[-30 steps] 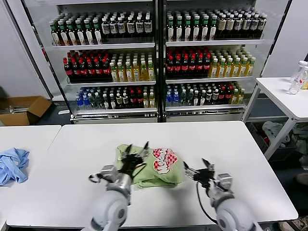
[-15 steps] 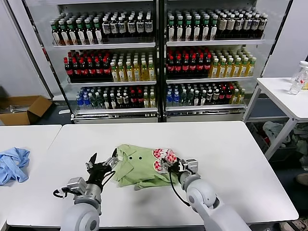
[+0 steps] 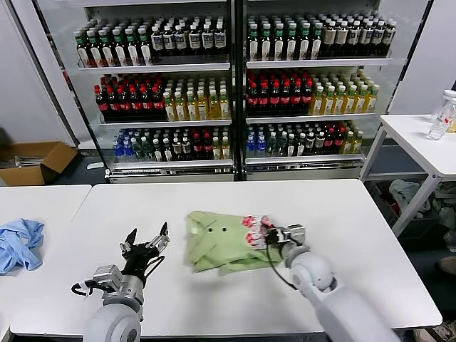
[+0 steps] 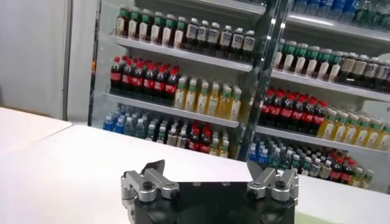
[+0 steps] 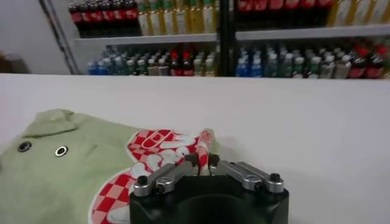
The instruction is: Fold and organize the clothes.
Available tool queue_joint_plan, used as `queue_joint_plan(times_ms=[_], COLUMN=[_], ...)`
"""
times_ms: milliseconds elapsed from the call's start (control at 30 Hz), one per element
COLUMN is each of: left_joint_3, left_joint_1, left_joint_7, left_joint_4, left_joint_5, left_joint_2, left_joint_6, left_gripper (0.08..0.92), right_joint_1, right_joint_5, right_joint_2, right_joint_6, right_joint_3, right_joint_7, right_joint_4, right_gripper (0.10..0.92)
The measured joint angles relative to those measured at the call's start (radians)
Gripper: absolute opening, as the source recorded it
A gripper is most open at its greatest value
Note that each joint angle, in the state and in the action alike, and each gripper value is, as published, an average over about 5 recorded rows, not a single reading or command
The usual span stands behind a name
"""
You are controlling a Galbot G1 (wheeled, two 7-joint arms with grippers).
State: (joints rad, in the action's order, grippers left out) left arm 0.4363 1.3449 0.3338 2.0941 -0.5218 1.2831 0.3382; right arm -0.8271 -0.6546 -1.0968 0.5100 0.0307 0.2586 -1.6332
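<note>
I have my right gripper (image 3: 271,234) pinched on the shirt (image 3: 221,242) at its printed edge, the garment stretching toward my left gripper (image 3: 144,246), which hovers spread and clear.

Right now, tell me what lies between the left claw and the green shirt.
Nothing: in the head view only bare white table separates the open left claw from the shirt, which the right claw grips.

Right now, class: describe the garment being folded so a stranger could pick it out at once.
On the white table before the drinks fridges lies a light green shirt, the right tool shut on its edge. Its red-and-white checked print sets it apart from the blue cloth on the neighbouring table.
</note>
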Motion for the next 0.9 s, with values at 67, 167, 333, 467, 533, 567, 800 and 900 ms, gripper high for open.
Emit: queue_joint_plan(times_ms=[67,167,333,467,533,567,800,900], left_joint_3=[-0.001,-0.003,-0.008,-0.006,-0.004,-0.003,-0.003,-0.004], left_joint_1=[0.001,0.004,0.011,0.022,0.03,0.034,0.073,0.094], left_joint_7=[-0.001,-0.003,-0.004,-0.007,-0.009,-0.01,-0.021,-0.028], left_joint_4=[0.002,0.006,0.013,0.024,0.031,0.035,0.075,0.097], left_joint_5=[0.0,0.004,0.011,0.018,0.022,0.023,0.048,0.061], left_joint_2=[-0.002,-0.004,-0.001,-0.004,-0.005,-0.005,0.005,0.009], left_joint_6=[0.0,-0.001,-0.002,-0.003,-0.004,-0.005,-0.015,-0.022], left_gripper=[0.823,0.823,0.823,0.823,0.823,0.823,0.823,0.822], right_joint_1=[-0.001,-0.01,-0.053,-0.116,-0.152,-0.172,-0.319,-0.388], right_joint_5=[0.02,0.05,0.097,0.137,0.159,0.17,0.234,0.253], right_joint_2=[0.035,0.082,0.122,0.129,0.128,0.127,0.106,0.094], right_joint_6=[-0.016,-0.04,-0.091,-0.132,-0.15,-0.158,-0.224,-0.248], right_joint_3=[0.023,0.063,0.128,0.183,0.212,0.227,0.341,0.387], right_joint_7=[-0.018,-0.042,-0.059,-0.064,-0.064,-0.063,-0.051,-0.048], right_joint_4=[0.006,0.003,-0.042,-0.104,-0.137,-0.154,-0.283,-0.338], right_gripper=[0.123,0.121,0.22,0.333,0.393,0.419,0.61,0.697])
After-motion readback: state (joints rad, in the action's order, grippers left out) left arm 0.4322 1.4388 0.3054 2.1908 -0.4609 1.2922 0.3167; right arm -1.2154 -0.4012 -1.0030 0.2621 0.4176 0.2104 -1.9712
